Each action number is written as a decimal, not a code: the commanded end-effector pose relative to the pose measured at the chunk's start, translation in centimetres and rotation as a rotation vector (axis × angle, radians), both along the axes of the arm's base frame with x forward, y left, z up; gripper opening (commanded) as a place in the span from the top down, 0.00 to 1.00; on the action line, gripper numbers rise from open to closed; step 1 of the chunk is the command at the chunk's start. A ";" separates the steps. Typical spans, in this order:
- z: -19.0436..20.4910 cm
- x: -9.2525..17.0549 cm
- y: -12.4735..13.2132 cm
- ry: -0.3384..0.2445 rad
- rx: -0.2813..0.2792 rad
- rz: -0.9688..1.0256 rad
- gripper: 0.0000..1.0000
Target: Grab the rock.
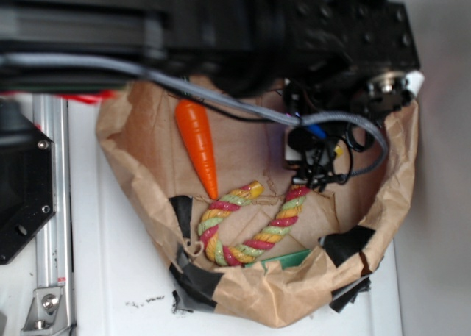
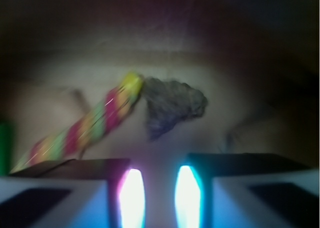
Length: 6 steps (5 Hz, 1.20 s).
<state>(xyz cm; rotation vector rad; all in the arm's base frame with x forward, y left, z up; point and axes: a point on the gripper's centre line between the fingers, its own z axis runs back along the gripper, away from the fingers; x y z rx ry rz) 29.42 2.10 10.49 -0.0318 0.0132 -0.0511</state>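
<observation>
One rock [image 2: 172, 107] lies on the paper bag's floor [image 1: 243, 148], touching the striped rope's end [image 2: 131, 84], as the empty, parted gripper [image 2: 156, 188] nears; next, descend and close.

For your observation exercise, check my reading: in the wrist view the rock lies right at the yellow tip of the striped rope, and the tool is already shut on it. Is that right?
Not quite. The rock does lie right at the yellow tip of the rope, but the tool is not shut on it. The wrist view shows the rock ahead of the tool's fingers, with bare paper between them.
</observation>
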 end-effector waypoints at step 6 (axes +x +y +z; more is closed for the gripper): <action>-4.3 4.4 -0.1 -0.165 0.256 -0.465 0.00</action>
